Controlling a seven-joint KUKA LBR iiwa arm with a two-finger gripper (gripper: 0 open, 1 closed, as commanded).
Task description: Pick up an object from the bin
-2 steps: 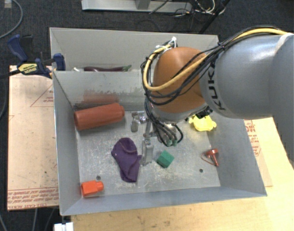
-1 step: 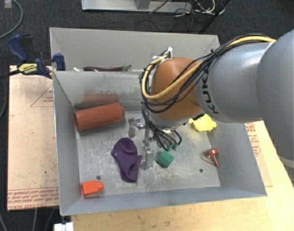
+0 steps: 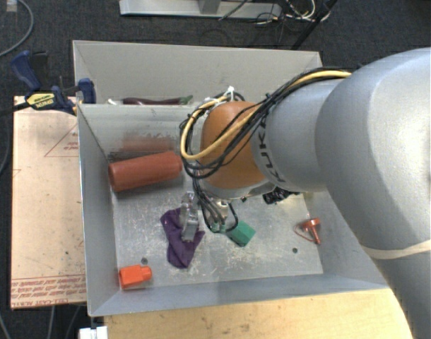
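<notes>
Hand sat low over the purple floppy piece near the middle of the bin; how far open it was could not be told. An orange block lay in the near left corner, a green block just right of the hand, a small red cone farther right, and a red-brown cylinder at the far left.

A robotics lab is suggested. A large grey robot arm, hung with bundled wiring, is reached into a grey metal bin from the right. Beyond the bin's far wall, loose cables and a flat metal stand base are seen on dark carpet.
</notes>
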